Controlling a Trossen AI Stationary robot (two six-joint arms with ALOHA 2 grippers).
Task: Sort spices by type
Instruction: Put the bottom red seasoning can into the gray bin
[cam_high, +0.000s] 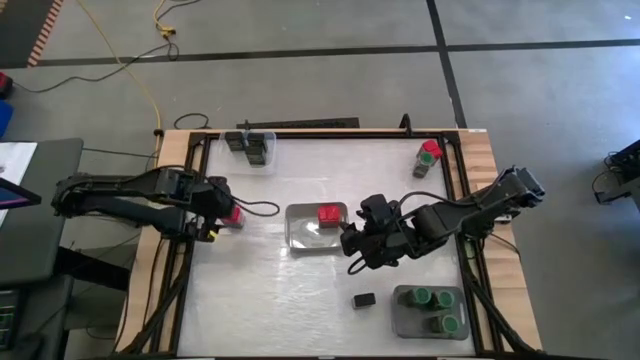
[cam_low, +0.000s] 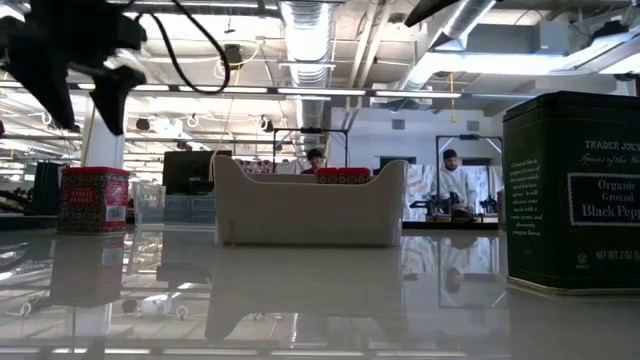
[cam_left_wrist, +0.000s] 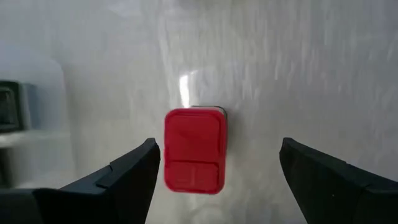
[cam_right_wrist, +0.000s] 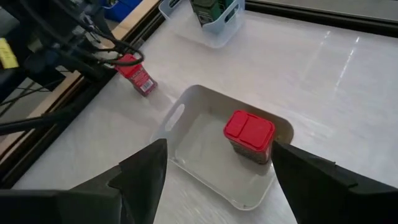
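I see the left end effector (cam_left_wrist: 214, 177) hovering over a red-capped spice (cam_left_wrist: 194, 151) standing on the tabletop (cam_high: 300, 300) near its left edge, fingers apart on either side. The right end effector (cam_right_wrist: 214, 186) hangs beside the white tray (cam_right_wrist: 180, 115) holding another red-capped spice (cam_right_wrist: 249, 134), fingers apart, empty
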